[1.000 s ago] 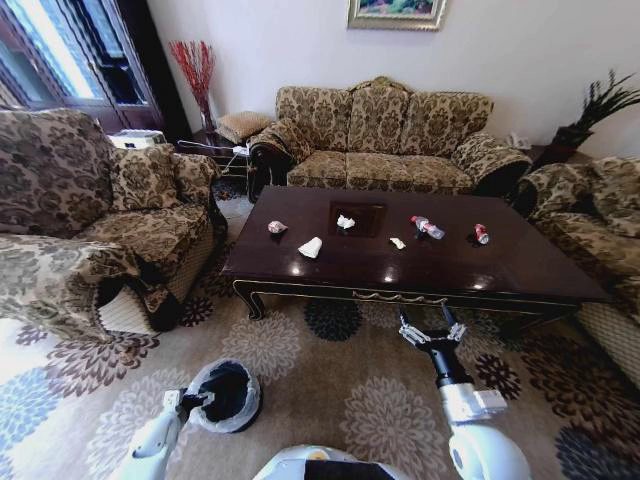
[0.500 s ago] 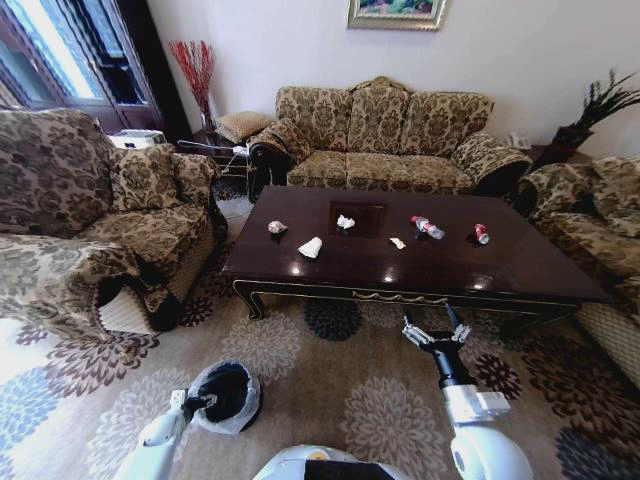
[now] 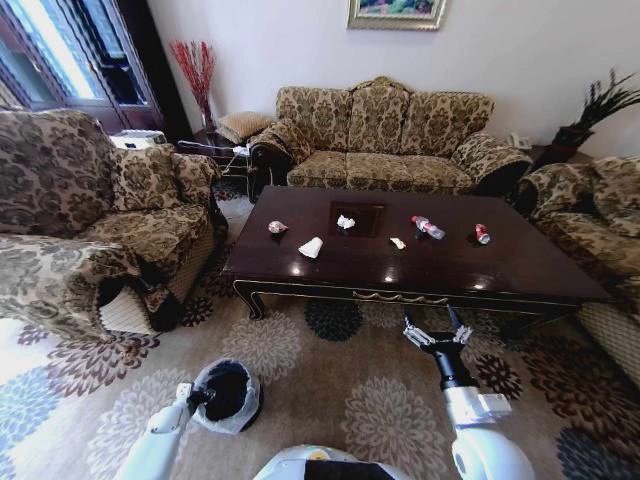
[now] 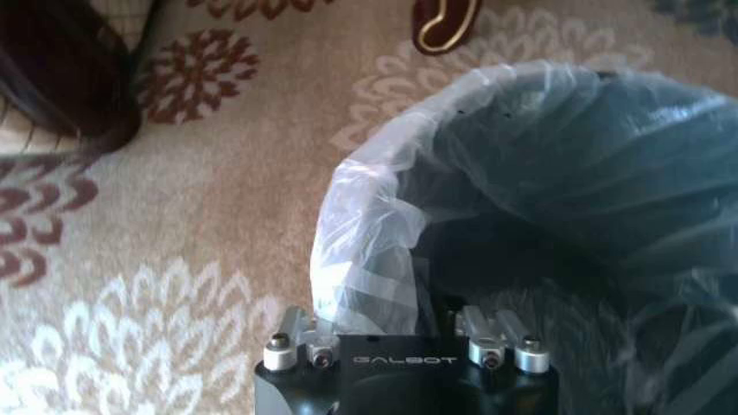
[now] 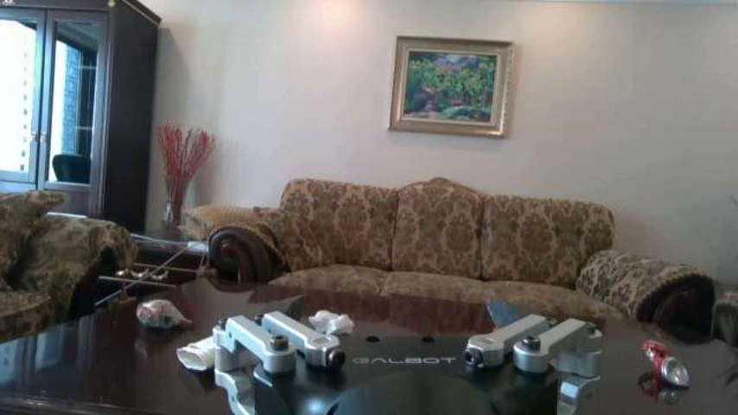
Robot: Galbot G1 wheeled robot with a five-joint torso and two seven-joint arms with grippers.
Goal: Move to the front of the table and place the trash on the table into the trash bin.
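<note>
The dark wooden table (image 3: 520,265) stands ahead of me on the carpet. The trash lies on it: a pinkish ball (image 3: 277,227), a white paper cone (image 3: 311,247), crumpled paper (image 3: 345,222), a small paper bit (image 3: 398,243), a clear bottle (image 3: 427,227) and a red can (image 3: 482,233). My right gripper (image 3: 436,332) hangs open above the carpet, just short of the table's front edge. The trash bin (image 3: 228,395) with its whitish liner (image 4: 358,233) sits low at my left. My left gripper (image 3: 200,398) is closing on its rim. The right wrist view shows the open right gripper (image 5: 398,311), the ball (image 5: 159,313), the cone (image 5: 199,354), the paper (image 5: 331,322) and the can (image 5: 666,363).
A patterned sofa (image 3: 385,135) stands behind the table. Armchairs flank it on the left (image 3: 100,220) and right (image 3: 590,215). A table leg (image 4: 444,22) shows beyond the bin. Flowered carpet (image 3: 330,380) lies between me and the table.
The right gripper has hardly moved. The left forearm has shifted a little with the bin. The table and trash look unchanged.
</note>
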